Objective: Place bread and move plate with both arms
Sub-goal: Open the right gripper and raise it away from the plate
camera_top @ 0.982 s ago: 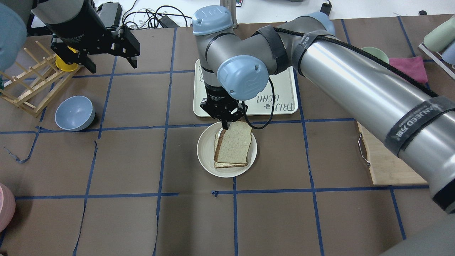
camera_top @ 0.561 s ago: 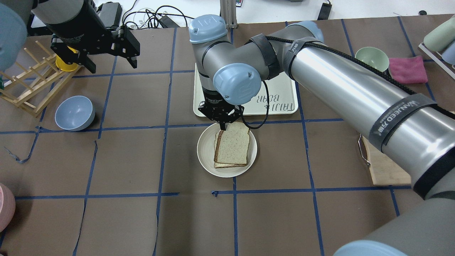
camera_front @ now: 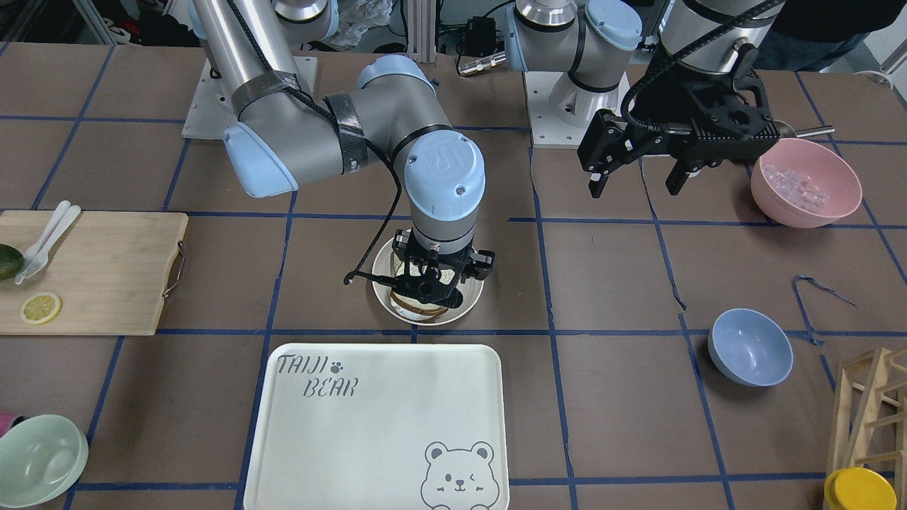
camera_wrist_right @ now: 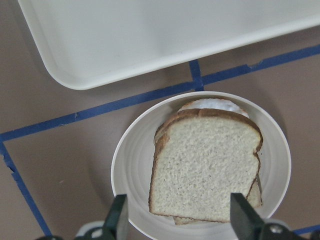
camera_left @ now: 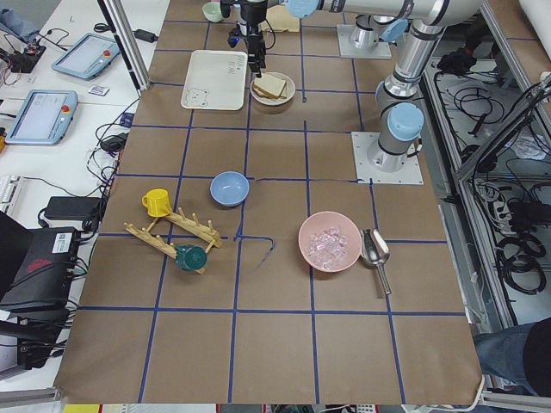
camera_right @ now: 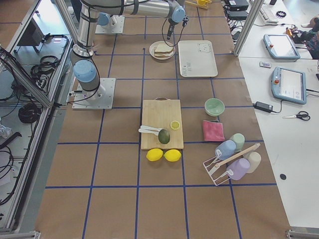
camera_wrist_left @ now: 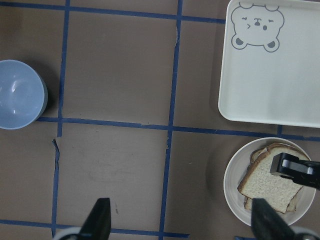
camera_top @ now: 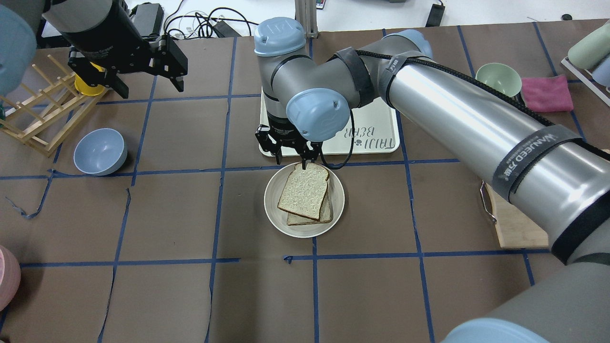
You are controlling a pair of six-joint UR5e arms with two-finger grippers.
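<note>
Resting flat on a second slice (camera_top: pixel 326 213), the bread (camera_top: pixel 304 191) lies in the plate (camera_top: pixel 272 206) at the middle of the bench (camera_top: pixel 167 295), just on the near side of the bear tray (camera_top: pixel 379 116). Right claw (camera_top: pixel 290 159) hangs over the plate's far rim, fingers only partly open, gripping nothing. Left claw (camera_top: pixel 150 89) hovers far left beside the wooden rack (camera_top: pixel 38 119), well apart from the plate, wide open and empty.

Bright even light; soft shadows; sharp; glare on right arm (camera_top: pixel 457 109).
</note>
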